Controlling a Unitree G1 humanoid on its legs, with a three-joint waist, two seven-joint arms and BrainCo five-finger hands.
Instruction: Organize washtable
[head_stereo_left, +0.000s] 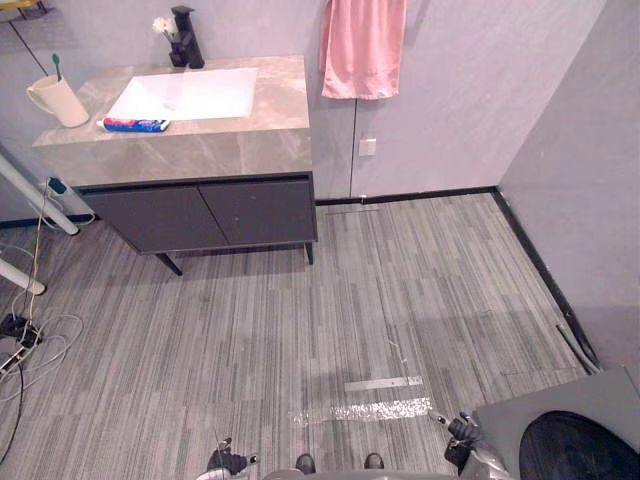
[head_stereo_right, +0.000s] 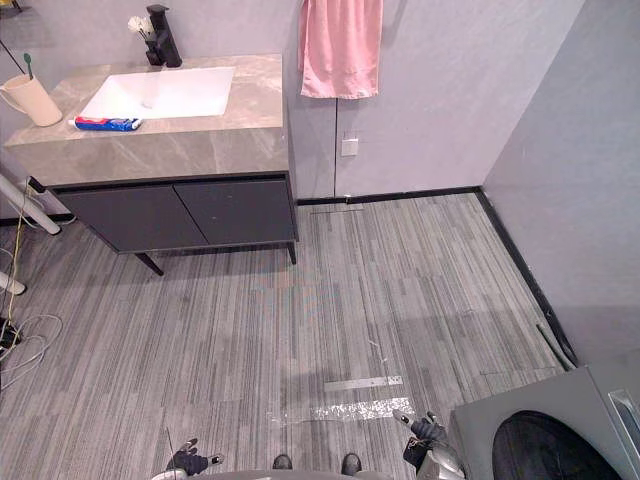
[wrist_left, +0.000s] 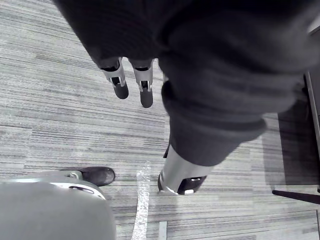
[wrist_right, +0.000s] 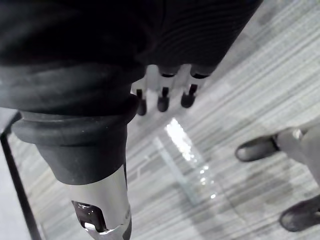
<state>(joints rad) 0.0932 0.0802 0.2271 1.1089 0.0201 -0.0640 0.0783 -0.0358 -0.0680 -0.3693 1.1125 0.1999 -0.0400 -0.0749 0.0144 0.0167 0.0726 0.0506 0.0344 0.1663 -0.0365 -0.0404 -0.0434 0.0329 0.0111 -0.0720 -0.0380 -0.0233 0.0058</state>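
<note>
The washtable (head_stereo_left: 200, 150) stands far ahead at the upper left: a grey marble top with a white sink (head_stereo_left: 185, 93) over a dark cabinet. On it are a cream mug (head_stereo_left: 58, 101) holding a green toothbrush (head_stereo_left: 57, 66), a blue and red toothpaste tube (head_stereo_left: 135, 125) by the sink's front corner, a black tap (head_stereo_left: 186, 38) and a white flower (head_stereo_left: 163, 26). A pink towel (head_stereo_left: 362, 45) hangs on the wall to its right. My left hand (wrist_left: 120, 80) and right hand (wrist_right: 163, 97) hang low over the floor, far from the table, fingers relaxed and holding nothing.
A grey washing machine (head_stereo_left: 575, 425) with a dark round door stands at the lower right, beside my right hand (head_stereo_left: 462, 432). Cables (head_stereo_left: 30, 345) and white poles (head_stereo_left: 35, 195) lie at the left. A shiny tape strip (head_stereo_left: 365, 410) marks the striped grey floor.
</note>
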